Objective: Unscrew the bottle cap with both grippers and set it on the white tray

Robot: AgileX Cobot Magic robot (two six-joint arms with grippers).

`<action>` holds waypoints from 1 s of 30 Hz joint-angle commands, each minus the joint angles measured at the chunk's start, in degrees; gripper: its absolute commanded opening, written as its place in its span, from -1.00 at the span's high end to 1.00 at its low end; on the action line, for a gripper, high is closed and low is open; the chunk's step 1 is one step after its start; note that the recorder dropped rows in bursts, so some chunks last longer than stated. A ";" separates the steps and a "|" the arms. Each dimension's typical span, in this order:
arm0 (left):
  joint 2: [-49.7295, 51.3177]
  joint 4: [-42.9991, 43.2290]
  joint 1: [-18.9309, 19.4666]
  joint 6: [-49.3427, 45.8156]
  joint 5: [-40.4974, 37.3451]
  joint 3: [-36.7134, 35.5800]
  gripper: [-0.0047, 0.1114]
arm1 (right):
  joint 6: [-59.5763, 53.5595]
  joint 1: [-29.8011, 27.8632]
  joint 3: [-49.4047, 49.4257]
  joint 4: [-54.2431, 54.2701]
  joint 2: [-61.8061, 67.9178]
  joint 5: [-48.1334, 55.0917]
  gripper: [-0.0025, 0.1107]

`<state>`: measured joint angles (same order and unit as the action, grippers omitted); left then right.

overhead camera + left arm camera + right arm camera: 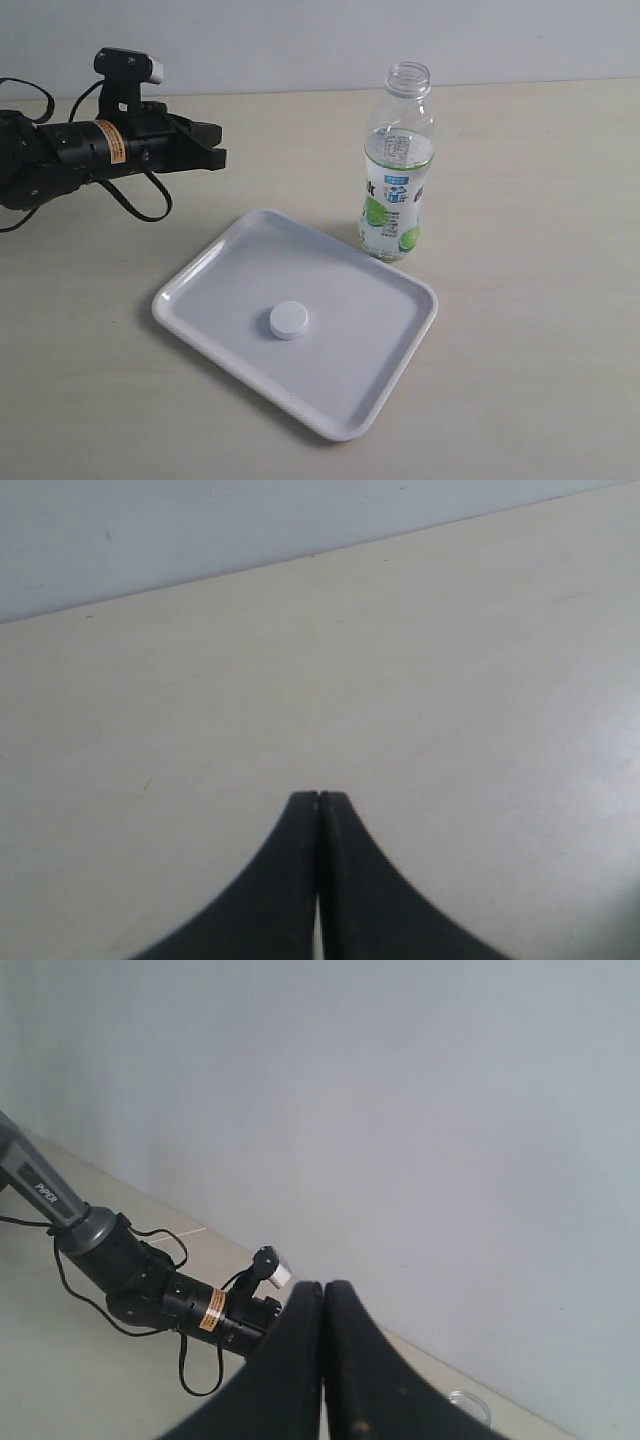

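Note:
The small white bottle cap (288, 320) lies flat near the middle of the white tray (380, 375). The clear bottle (397, 165) stands upright and uncapped just behind the tray's far right corner; its open rim (468, 1401) peeks past my right fingers. My left gripper (218, 152) hovers above the table at the far left, well away from tray and bottle, shut with nothing in it; its pressed fingertips (319, 798) point at bare table. My right gripper (322, 1287) is shut and empty, out of the exterior view, facing the wall.
A pale wooden table (540, 300) carries everything, with a grey wall (300, 40) behind it. The left arm with its orange band (211, 1310) and loose black cables (150, 205) stretches along the left side.

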<state>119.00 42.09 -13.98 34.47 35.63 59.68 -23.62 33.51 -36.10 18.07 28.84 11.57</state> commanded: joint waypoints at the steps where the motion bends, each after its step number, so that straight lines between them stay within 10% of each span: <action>1: -0.43 0.40 0.23 0.18 -0.02 -0.34 0.92 | -0.21 0.12 0.30 -0.01 -0.21 -0.54 0.96; 30: -34.65 4.01 0.23 0.18 -0.02 -0.34 0.92 | -0.21 0.12 0.30 -0.01 -0.21 -0.54 0.96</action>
<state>87.94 46.25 -13.98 34.47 35.49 59.47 -23.62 33.51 -36.10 18.07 28.84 11.57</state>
